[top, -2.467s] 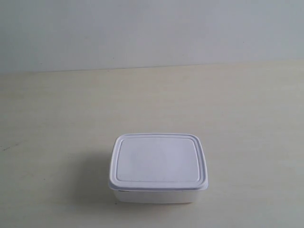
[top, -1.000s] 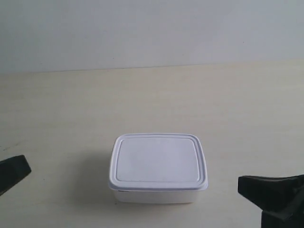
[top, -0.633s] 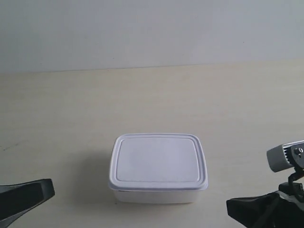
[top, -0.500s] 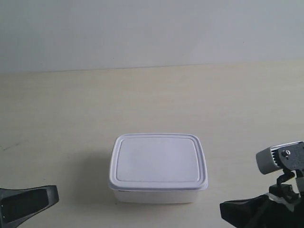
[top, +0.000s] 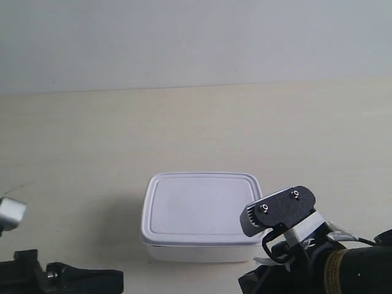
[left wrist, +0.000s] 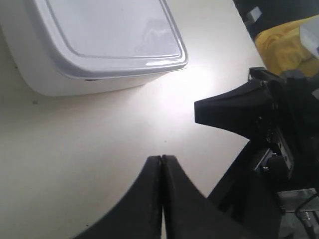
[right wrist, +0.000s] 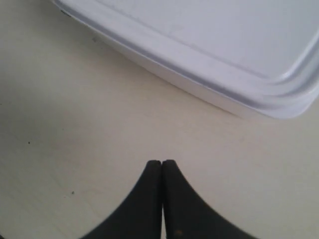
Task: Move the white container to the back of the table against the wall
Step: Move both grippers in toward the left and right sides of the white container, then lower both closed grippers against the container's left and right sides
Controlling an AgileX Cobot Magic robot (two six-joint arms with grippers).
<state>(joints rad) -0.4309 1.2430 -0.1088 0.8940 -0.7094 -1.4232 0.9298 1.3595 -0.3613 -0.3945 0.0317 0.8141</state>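
Observation:
The white container (top: pixel 204 211) sits lid on, in the near middle of the cream table (top: pixel 92 141), well short of the pale wall (top: pixel 196 37). My left gripper (left wrist: pixel 162 158) is shut and empty, hovering over bare table off a corner of the container (left wrist: pixel 99 45). In the exterior view it is the black wedge (top: pixel 113 280) at the bottom left. My right gripper (right wrist: pixel 162 163) is also shut and empty, a short way from the container's long side (right wrist: pixel 209 64). Its wrist (top: pixel 278 211) overlaps the container's near right corner in the exterior view.
The left wrist view shows the other arm's black gripper (left wrist: pixel 234 107) and body (left wrist: pixel 281 42) close by, beside the container. Bare table stretches from behind the container to the wall.
Both arms have come in from the bottom corners toward the container; the one at the exterior view's right now reaches its near corner. The container has not moved.

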